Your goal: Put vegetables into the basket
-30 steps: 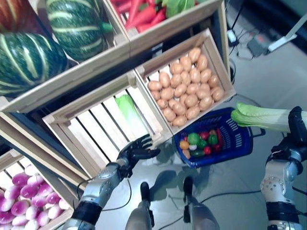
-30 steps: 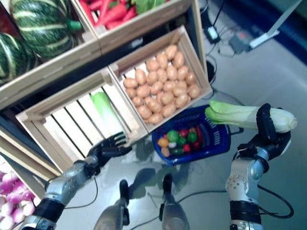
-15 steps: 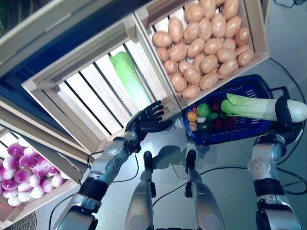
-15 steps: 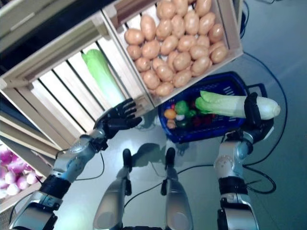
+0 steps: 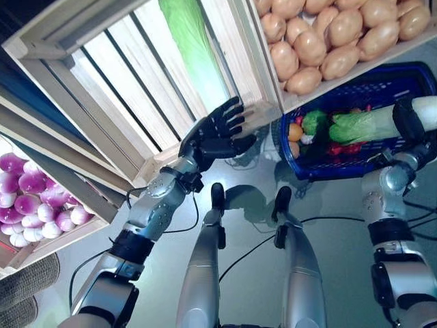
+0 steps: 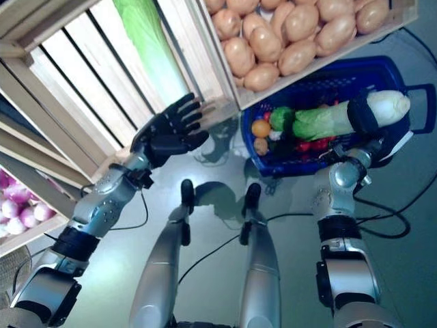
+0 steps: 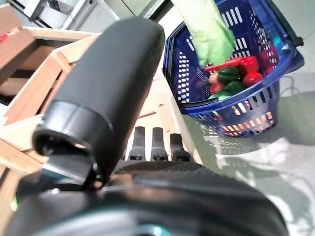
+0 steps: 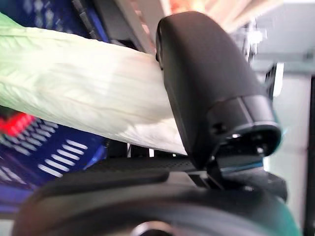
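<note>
Lowered: right hand [image 6: 365, 116] holding cabbage [image 6: 321, 121] over basket [image 6: 416, 85], beside potato crate [image 6: 328, 58].

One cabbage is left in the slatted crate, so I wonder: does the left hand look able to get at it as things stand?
Probably yes. The left hand is open at the slatted crate front edge, holding nothing, and the cabbage lies uncovered on the slats beyond it. It would need to reach further in.

pale-green cabbage [image 6: 328, 120] lying sideways over blue basket [image 6: 403, 74], veg inside
</note>
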### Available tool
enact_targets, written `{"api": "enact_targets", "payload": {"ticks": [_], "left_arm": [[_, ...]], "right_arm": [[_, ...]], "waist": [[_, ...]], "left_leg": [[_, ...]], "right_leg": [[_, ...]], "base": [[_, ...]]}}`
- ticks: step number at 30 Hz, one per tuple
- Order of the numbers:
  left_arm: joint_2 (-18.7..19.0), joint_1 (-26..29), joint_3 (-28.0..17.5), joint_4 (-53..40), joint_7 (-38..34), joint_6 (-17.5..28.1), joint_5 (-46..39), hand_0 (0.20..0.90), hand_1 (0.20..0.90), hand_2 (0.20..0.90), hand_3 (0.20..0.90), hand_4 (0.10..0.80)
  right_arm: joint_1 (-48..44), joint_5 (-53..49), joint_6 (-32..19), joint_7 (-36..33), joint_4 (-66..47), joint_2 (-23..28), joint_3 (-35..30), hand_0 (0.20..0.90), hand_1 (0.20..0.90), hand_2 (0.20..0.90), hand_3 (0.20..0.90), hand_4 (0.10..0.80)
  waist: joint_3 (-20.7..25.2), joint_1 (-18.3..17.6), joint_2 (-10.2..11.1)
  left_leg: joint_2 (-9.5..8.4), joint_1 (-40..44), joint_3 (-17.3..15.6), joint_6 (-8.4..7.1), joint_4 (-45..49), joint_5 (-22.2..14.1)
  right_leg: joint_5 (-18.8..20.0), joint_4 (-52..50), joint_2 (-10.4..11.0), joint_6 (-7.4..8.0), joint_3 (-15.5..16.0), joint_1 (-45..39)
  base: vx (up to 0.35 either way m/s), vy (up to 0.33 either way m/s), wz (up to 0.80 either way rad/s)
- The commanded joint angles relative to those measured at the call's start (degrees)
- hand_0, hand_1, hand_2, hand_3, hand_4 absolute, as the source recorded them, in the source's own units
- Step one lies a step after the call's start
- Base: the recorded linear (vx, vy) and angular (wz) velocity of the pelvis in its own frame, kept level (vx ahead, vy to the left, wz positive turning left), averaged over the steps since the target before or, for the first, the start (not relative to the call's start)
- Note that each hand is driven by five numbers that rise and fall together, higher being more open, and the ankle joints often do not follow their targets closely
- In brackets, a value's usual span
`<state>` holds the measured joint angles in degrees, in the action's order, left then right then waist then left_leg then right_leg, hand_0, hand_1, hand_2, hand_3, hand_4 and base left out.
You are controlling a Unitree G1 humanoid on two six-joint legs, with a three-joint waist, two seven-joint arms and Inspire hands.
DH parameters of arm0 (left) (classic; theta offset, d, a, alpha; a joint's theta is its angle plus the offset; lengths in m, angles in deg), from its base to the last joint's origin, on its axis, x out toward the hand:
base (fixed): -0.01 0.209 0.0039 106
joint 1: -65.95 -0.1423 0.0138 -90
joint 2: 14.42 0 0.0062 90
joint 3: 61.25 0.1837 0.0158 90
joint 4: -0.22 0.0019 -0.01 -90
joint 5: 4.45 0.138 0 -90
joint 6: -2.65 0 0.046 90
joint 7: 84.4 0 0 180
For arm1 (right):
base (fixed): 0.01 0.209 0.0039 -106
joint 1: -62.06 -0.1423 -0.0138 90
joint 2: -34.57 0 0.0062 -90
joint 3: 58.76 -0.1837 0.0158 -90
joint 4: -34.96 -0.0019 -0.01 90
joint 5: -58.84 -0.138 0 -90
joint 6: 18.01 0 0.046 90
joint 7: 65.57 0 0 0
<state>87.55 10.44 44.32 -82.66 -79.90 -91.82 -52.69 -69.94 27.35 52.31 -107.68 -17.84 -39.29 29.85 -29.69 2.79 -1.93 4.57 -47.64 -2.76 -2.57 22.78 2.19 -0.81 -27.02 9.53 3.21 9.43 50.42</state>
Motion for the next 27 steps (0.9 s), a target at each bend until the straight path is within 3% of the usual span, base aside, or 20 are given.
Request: {"api": "enact_targets", "payload": {"ticks": [1, 5, 10, 23, 24, 25, 26, 27], "left_arm": [[0.28, 2.05, 0.58, -8.15, 3.57, 3.75, -4.08, 0.900, 0.900, 0.900, 0.900, 0.800], [0.91, 2.82, 0.99, -9.01, 4.99, 4.60, -5.18, 0.900, 0.900, 0.900, 0.900, 0.800], [1.11, 3.52, 0.51, -11.95, 13.11, 7.86, -10.20, 0.900, 0.900, 0.900, 0.900, 0.800], [-3.27, 6.67, 1.06, -15.54, 30.44, 11.90, -15.84, 0.900, 0.900, 0.900, 0.900, 0.800], [-3.36, 6.79, 1.01, -15.53, 30.92, 11.97, -16.27, 0.900, 0.900, 0.900, 0.900, 0.800], [-3.51, 7.11, 1.01, -15.42, 31.46, 12.06, -17.01, 0.900, 0.900, 0.900, 0.900, 0.800], [-3.82, 7.36, 1.03, -15.43, 31.72, 12.11, -17.46, 0.900, 0.900, 0.900, 0.900, 0.800], [-4.22, 7.52, 1.07, -15.63, 31.58, 12.16, -17.53, 0.900, 0.900, 0.900, 0.900, 0.800]], "right_arm": [[-3.60, 10.67, 2.74, -7.31, -3.56, 9.89, 1.14, 0.300, 0.300, 0.300, 0.300, 0.400], [-5.18, 17.25, 8.18, -8.43, -1.55, 12.72, 4.82, 0.300, 0.300, 0.300, 0.300, 0.400], [-7.34, 26.36, 19.13, -8.76, -0.67, 14.52, 9.96, 0.300, 0.300, 0.300, 0.300, 0.400], [-14.12, 27.78, 27.93, -3.87, 7.71, 13.75, 19.85, 0.305, 0.305, 0.305, 0.305, 0.403], [-14.38, 27.79, 28.49, -3.60, 7.95, 13.69, 20.03, 0.521, 0.521, 0.521, 0.521, 0.547], [-14.70, 27.10, 28.80, -3.58, 8.48, 13.55, 20.38, 0.829, 0.829, 0.829, 0.829, 0.753], [-15.05, 26.56, 29.09, -3.94, 8.97, 13.23, 20.67, 0.900, 0.900, 0.900, 0.900, 0.800], [-15.38, 26.76, 29.57, -4.08, 9.24, 12.96, 20.72, 0.900, 0.900, 0.900, 0.900, 0.800]], "waist": [[-0.10, -0.22, -1.06], [-0.10, -0.19, -1.19], [-0.10, -0.17, -1.41], [-0.10, -0.13, -1.15], [-0.10, -0.11, -1.16], [-0.10, -0.12, -1.16], [-0.10, -0.12, -1.17], [-0.10, -0.13, -1.18]], "left_leg": [[-1.61, -4.88, 2.59, -0.70, 5.34, -2.28], [-1.70, -8.69, 3.23, -0.46, 8.13, -2.60], [-1.94, -11.04, 3.54, -0.63, 9.35, -2.70], [-2.29, -11.24, 3.38, -1.27, 8.33, -2.78], [-2.27, -11.15, 3.37, -1.31, 8.25, -2.81], [-2.25, -11.05, 3.35, -1.40, 8.22, -2.84], [-2.28, -11.09, 3.34, -1.46, 8.32, -2.90], [-2.31, -11.11, 3.38, -1.53, 8.38, -2.97]], "right_leg": [[-2.85, -6.04, 0.65, 1.01, -0.01, 0.22], [-3.02, -9.06, 0.65, 0.82, -0.52, 3.99], [-3.12, -10.39, 0.13, 0.67, -1.34, 6.36], [-2.90, -8.93, -1.29, -0.08, -1.97, 7.22], [-2.97, -9.02, -1.27, -0.08, -1.96, 7.22], [-3.03, -9.16, -1.27, -0.06, -1.99, 7.20], [-3.08, -9.30, -1.27, -0.08, -1.98, 7.29], [-3.13, -9.43, -1.30, -0.09, -2.02, 7.40]], "base": [[-0.004, -0.034, 0.04], [0.005, -0.027, 0.02], [0.008, -0.014, 0.00], [0.007, 0.003, 0.01], [0.000, 0.000, 0.00], [0.000, 0.000, 0.00], [0.000, 0.000, 0.00], [0.000, 0.000, 0.00]]}}
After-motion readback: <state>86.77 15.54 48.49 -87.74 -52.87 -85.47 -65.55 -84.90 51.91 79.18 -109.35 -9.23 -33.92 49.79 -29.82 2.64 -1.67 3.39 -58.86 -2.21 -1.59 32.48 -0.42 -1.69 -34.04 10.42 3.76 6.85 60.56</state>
